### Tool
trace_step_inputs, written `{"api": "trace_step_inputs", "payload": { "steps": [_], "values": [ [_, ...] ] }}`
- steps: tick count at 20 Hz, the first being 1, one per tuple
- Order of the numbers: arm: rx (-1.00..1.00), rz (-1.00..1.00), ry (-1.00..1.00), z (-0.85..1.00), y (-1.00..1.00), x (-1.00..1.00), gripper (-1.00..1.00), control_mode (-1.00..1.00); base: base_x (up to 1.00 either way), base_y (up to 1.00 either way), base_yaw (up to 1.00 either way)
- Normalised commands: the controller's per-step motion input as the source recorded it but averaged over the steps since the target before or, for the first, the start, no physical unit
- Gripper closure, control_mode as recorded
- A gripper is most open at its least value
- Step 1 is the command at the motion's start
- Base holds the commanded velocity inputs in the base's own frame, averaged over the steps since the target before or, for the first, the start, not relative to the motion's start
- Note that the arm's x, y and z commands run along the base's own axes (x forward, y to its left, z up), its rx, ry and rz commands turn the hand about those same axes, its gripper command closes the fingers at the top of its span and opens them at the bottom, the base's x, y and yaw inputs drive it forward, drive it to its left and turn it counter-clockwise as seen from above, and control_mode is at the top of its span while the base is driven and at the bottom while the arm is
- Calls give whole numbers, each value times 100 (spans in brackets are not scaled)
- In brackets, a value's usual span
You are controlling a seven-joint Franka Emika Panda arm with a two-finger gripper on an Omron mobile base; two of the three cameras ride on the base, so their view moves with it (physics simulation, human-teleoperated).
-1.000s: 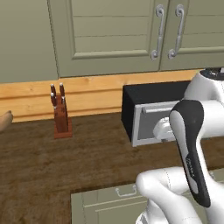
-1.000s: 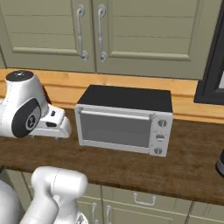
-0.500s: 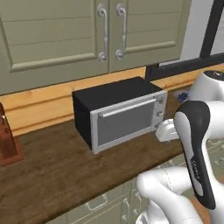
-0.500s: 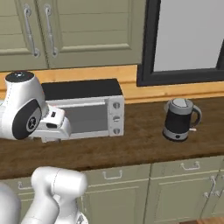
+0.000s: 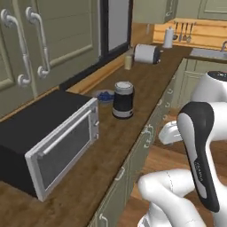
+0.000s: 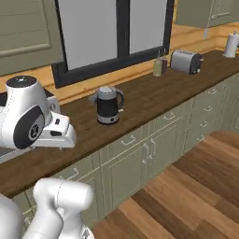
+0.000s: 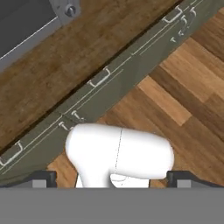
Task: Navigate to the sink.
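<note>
sink (image 5: 210,53): way off at the far end of the room, top right of the left base view, set into the counter run along the back wall. From here it's just a thin, flat, pale grey strip.
sink direction: the long side runs along that back counter, so across the picture. It's cut off by the right edge.
faucet (image 5: 224,45): only a small grey curved bit at the edge. Can't tell which way it points.
microwave (image 5: 48,146): black box with a silver door, nearest on the left, on the dark wood counter (image 5: 146,84).
bowl (image 5: 104,95): small and blue, just behind the kettle.
kettle (image 5: 123,99): black and silver, upright, mid-counter below the window (image 5: 117,24).
bottle (image 5: 128,61): near the toaster (image 5: 147,53), further along the counter.
paper towel roll (image 5: 168,37): upright in the far corner.
gripper (image 7: 112,178): in the hand view the two dark tips sit wide apart with nothing pinched, looking down at cabinet fronts and wood floor.
</note>
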Motion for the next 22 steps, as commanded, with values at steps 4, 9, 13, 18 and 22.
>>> {"api": "trace_step_inputs", "payload": {
  "steps": [4, 9, 13, 18, 22],
  "values": [
    [0, 0, 0, 0, 0, 0, -100, 100, 0, -24, -92],
    [0, 0, 0, 0, 0, 0, -100, 100, 5, -36, -83],
    [0, 0, 0, 0, 0, 0, -100, 100, 56, -54, -57],
    [0, 0, 0, 0, 0, 0, -100, 100, 100, -25, -8],
    [0, 0, 0, 0, 0, 0, -100, 100, 100, -37, -6]
  ]
}}
